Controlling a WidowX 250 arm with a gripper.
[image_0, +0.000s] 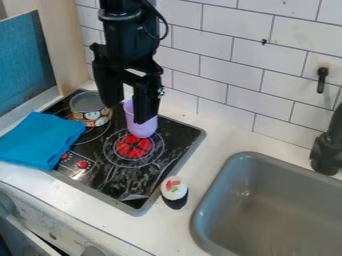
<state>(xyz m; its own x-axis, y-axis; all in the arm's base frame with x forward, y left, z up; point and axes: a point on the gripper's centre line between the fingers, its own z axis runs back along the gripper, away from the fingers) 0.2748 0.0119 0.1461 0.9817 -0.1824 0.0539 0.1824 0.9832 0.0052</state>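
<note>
The black gripper (127, 114) hangs over the back part of the stove, with its two fingers spread apart. A light purple cup (142, 130) stands at the red-marked burner, partly hidden behind the right finger; whether they touch, I cannot tell. To the left of the gripper is a small grey pot with a patterned side (91, 109). A blue cloth (41, 140) lies folded over the stove's left edge.
The black stove top (120, 182) has a grey rim. A sushi-like toy (174, 192) stands by its right edge on the white counter (194, 145). Further right are a grey sink (264, 200) and a black faucet (327, 152). A tiled wall rises behind.
</note>
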